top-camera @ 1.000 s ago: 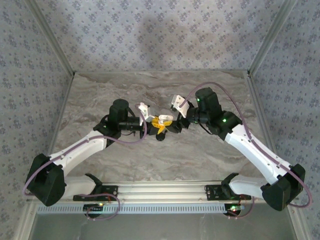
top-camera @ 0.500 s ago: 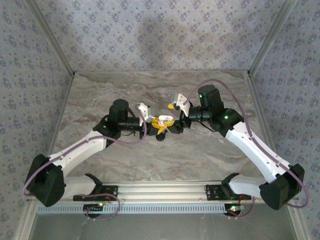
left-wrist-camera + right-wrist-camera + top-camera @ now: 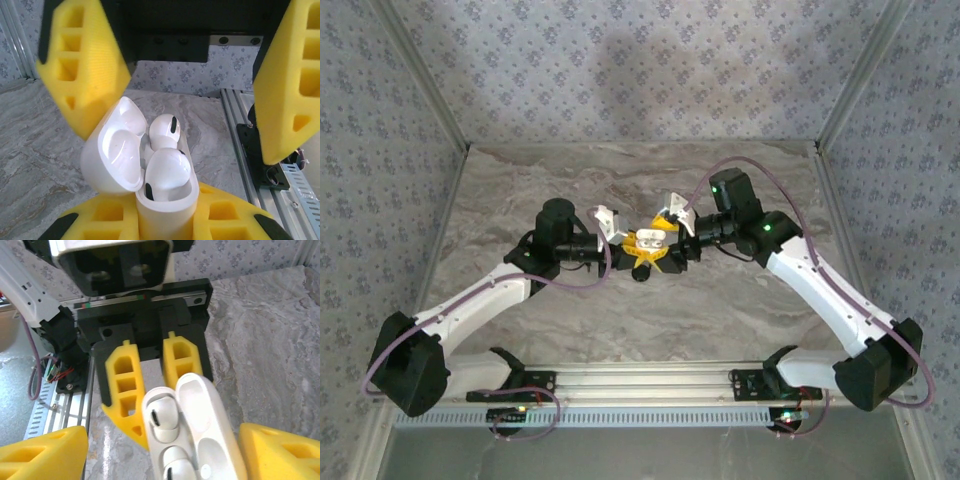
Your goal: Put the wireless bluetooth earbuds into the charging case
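Left wrist view: left gripper [image 3: 165,226] jaws clamp the open charging case [image 3: 165,207] upright, steadying it while the right gripper's [image 3: 177,146] spread jaws flank the earbuds [image 3: 167,172] sitting inside.

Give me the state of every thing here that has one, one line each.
left gripper: shut on the charging case.
right gripper: open, fingers spread to either side of the case.
charging case: lid open, standing upright between the left gripper's fingers.
earbuds: both sitting in the case.
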Controlling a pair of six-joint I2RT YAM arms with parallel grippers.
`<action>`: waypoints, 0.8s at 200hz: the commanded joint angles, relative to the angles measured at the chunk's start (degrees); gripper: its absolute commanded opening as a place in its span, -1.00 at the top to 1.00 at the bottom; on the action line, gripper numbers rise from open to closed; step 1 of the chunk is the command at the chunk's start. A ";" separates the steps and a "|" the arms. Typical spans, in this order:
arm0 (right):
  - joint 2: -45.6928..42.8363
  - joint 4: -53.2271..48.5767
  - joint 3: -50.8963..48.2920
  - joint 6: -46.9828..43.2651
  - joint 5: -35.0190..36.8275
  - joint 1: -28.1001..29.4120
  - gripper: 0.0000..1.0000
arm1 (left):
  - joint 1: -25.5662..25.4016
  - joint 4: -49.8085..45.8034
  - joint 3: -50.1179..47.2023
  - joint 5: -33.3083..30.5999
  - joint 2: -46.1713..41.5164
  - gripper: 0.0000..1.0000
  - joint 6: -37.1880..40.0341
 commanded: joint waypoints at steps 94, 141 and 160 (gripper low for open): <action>-10.49 8.78 -9.44 15.42 3.80 -6.61 -0.48 | -0.26 -2.15 5.71 -3.09 5.00 0.77 -5.86; -10.50 4.29 -9.21 37.38 21.35 -15.94 -0.52 | -0.49 -11.99 17.18 -8.45 17.46 0.79 -22.10; -11.96 2.89 -10.81 44.53 23.89 -22.22 -0.49 | -1.15 -14.35 21.60 -10.33 23.08 0.79 -30.06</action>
